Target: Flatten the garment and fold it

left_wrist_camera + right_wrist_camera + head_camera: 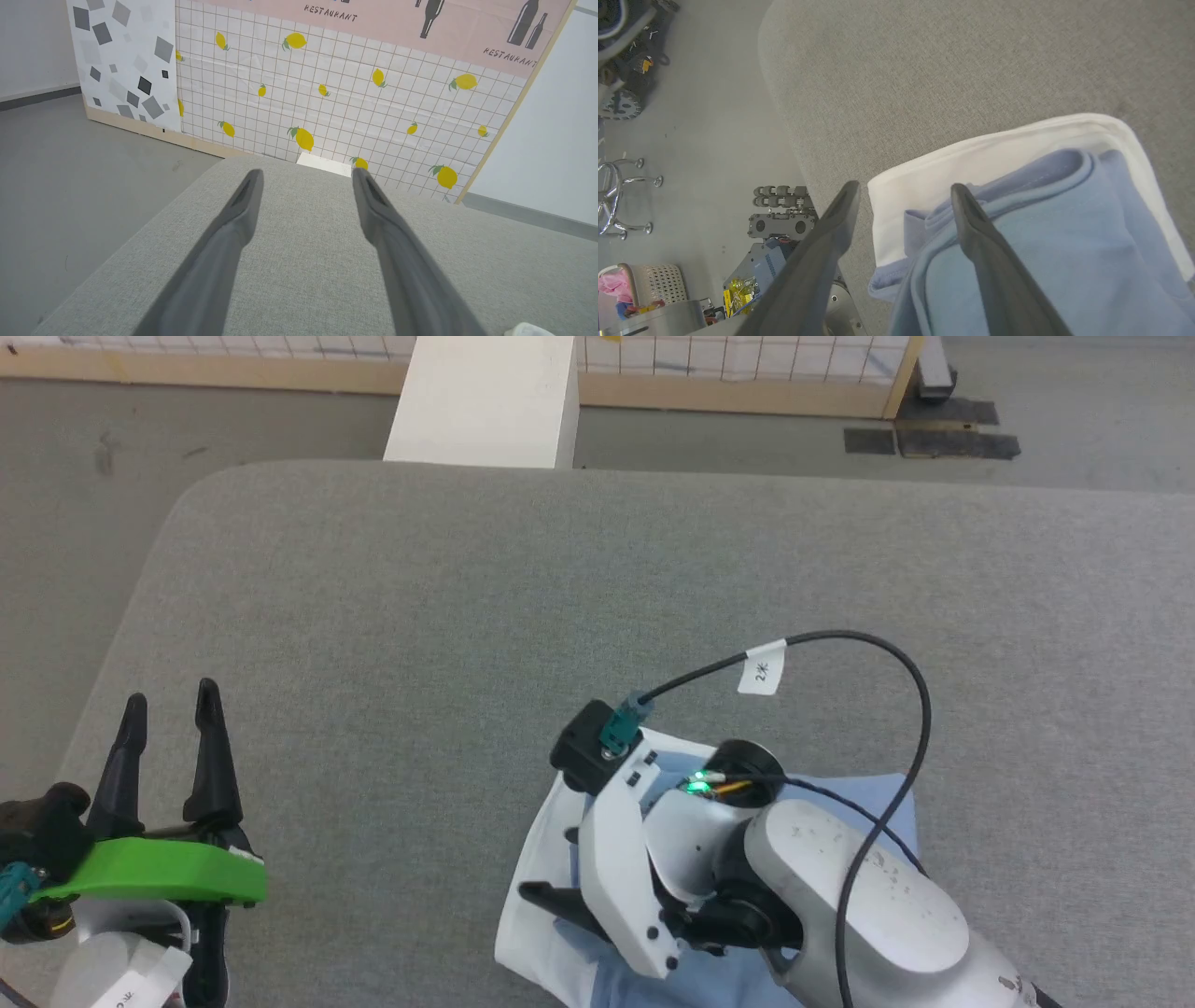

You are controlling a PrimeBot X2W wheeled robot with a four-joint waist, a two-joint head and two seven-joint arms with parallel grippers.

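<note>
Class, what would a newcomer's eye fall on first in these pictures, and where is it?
The folded light blue and white garment at the near edge of the grey table, with the right gripper open over it. Then the left gripper, open at lower left, and the lemon-patterned wall beyond.

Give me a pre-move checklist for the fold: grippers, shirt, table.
1. right gripper open, nothing pinched: ok.
2. left gripper open, over bare table, off the cloth: ok.
3. shirt folded into a compact stack, white layer along its outer edge: ok.
4. Folds lying flat: not ok, the top blue edge is rolled and bunched at the near corner.
5. shirt fully on the table: cannot tell, the right arm hides much of it in the head view and its corner sits near the table edge in the right wrist view.
</note>
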